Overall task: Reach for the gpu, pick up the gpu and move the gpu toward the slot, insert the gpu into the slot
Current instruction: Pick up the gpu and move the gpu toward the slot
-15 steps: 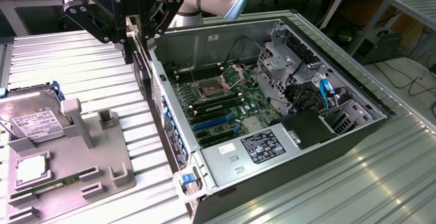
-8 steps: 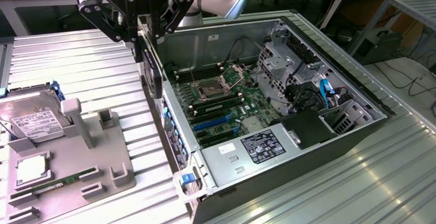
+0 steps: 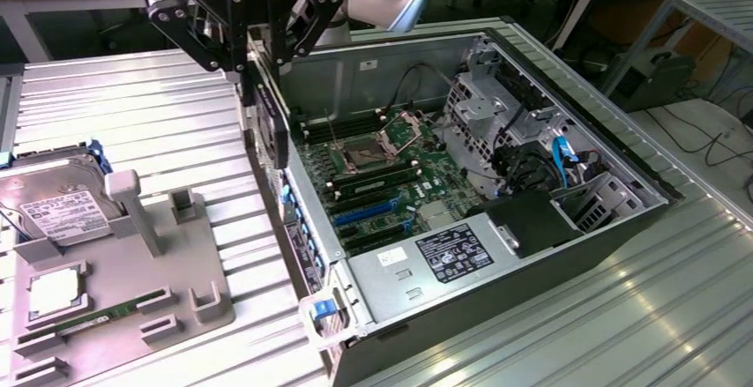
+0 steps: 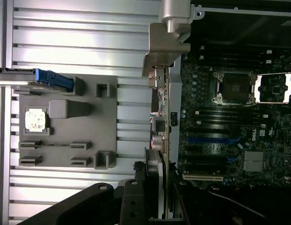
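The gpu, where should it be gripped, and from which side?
By its top long edge, from above, as the gripper has it: the gpu hangs on edge, its flat faces suit a pinch, and the lower edge is free for the slot.

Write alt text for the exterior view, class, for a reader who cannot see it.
The arm's jaws hold the gpu upright, edge-on, above the open computer case's wall on the exterior view's left. The blue slot on the motherboard inside is empty.
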Controlling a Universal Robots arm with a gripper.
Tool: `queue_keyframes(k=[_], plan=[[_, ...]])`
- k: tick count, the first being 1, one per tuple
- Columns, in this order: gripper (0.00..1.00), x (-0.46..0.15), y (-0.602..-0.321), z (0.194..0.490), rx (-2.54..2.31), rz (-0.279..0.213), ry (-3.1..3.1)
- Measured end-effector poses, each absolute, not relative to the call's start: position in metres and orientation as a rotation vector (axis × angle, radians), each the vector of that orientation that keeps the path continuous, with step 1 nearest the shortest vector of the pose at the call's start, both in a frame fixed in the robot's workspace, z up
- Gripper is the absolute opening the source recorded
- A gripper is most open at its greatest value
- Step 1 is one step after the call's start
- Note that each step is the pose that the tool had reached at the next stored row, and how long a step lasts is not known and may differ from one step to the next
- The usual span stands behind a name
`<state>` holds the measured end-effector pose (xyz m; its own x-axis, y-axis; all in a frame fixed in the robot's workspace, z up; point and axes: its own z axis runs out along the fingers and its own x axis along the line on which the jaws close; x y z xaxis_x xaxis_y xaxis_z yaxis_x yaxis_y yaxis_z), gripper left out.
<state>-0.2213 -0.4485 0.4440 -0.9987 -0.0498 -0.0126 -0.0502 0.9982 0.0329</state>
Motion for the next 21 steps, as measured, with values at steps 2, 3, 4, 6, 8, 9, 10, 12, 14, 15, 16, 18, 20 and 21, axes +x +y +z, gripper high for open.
queue_keyframes(k=[2, 3, 4, 6, 8, 9, 10, 12, 14, 15, 16, 18, 20, 21], plan=[[0.28, -0.219, -0.449, 0.444, -0.078, 0.052, 3.128], [0.28, -0.218, -0.449, 0.444, -0.078, 0.052, 3.128], [0.28, -0.217, -0.449, 0.444, -0.078, 0.052, 3.128], [0.28, -0.214, -0.449, 0.444, -0.078, 0.052, 3.128], [0.28, -0.212, -0.449, 0.444, -0.078, 0.052, 3.128], [0.28, -0.211, -0.449, 0.444, -0.078, 0.052, 3.128], [0.28, -0.21, -0.449, 0.444, -0.078, 0.052, 3.128], [0.28, -0.207, -0.449, 0.444, -0.078, 0.052, 3.128], [0.28, -0.205, -0.449, 0.444, -0.078, 0.052, 3.128], [0.28, -0.204, -0.449, 0.444, -0.078, 0.052, 3.128], [0.28, -0.203, -0.449, 0.444, -0.077, 0.052, 3.128], [0.28, -0.201, -0.449, 0.444, -0.068, 0.052, 3.129], [0.28, -0.199, -0.449, 0.444, -0.054, 0.052, 3.129], [0.28, -0.199, -0.449, 0.444, -0.046, 0.052, 3.129]])
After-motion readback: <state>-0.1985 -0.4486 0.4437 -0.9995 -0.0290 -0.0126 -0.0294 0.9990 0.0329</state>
